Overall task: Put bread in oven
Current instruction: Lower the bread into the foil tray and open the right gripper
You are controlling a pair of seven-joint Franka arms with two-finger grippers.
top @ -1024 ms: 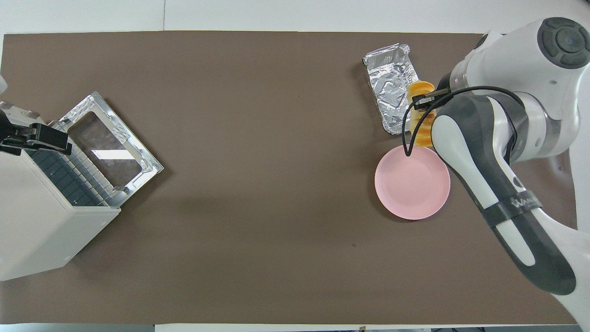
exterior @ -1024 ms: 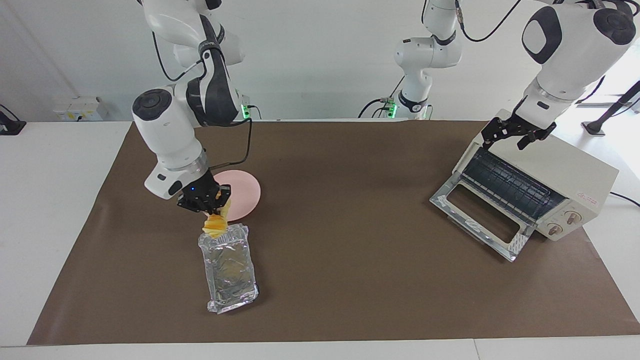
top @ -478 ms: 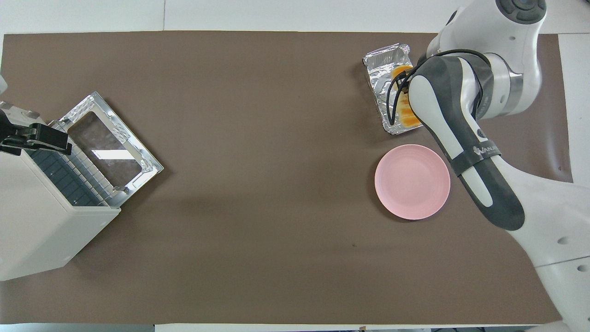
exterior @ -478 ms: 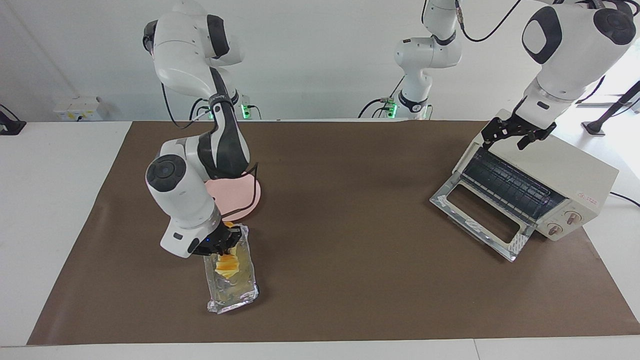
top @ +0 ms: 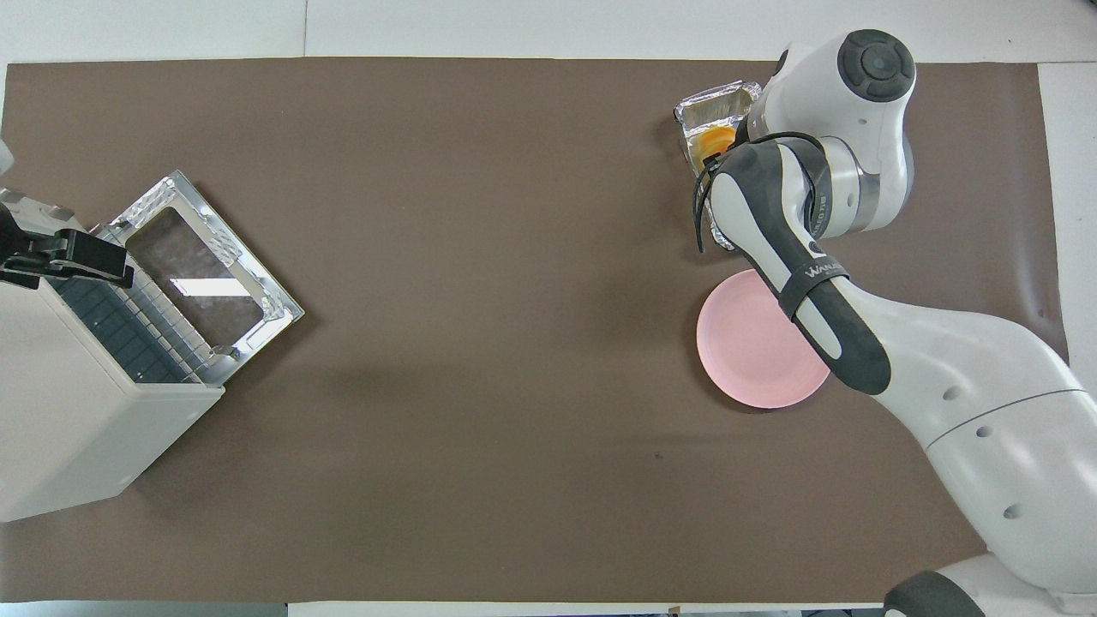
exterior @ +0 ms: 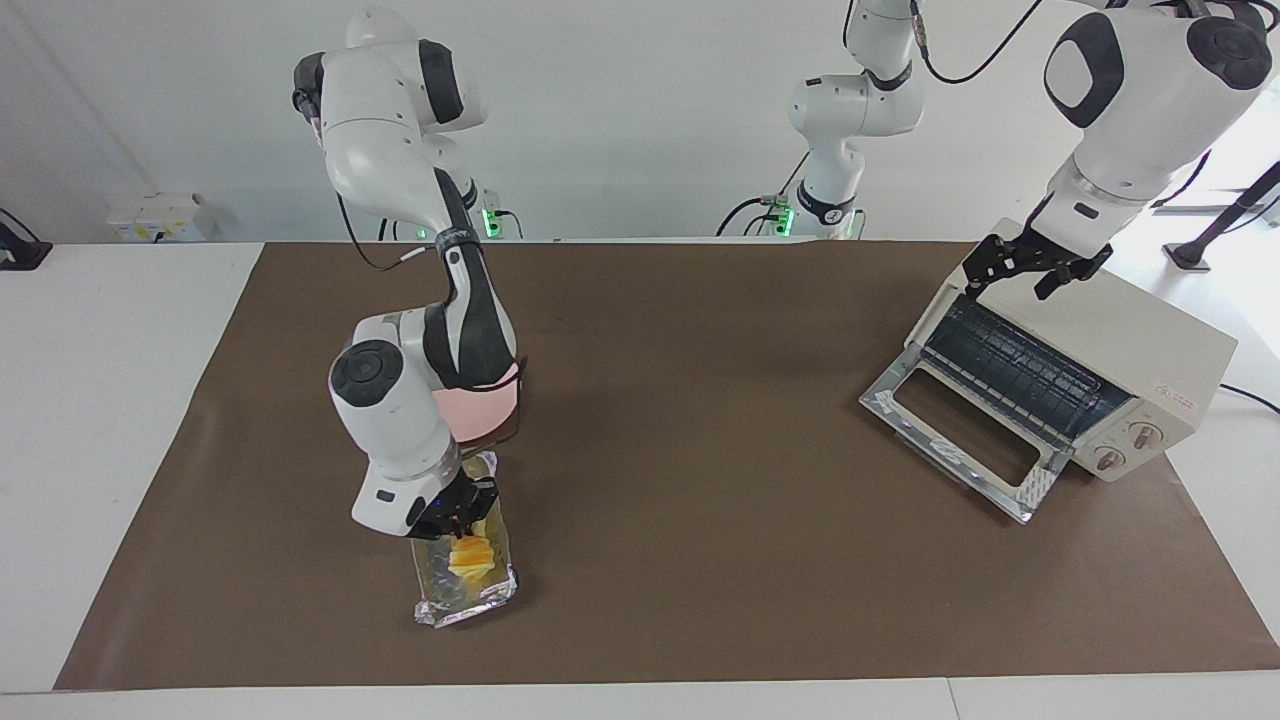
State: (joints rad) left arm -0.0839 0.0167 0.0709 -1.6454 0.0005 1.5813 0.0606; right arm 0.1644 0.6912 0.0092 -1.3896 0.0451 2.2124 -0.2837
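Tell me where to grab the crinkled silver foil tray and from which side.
Probably the upright rim at the short end of the crinkled silver foil tray farther from the robots, pinched from above, one finger inside, one outside. The wall is thin and the tray lies flat; the right pincer holds the yellow-orange ridged bread over its middle.

Right arm extended forward and bent downward at the wrist, its right gripper (exterior: 467, 513) lowered, fingers closed on a yellow-orange item. Left arm raised at its own end of the table, waiting; left gripper (exterior: 1027, 262) pointing down, fingers spread apart, holding nothing.
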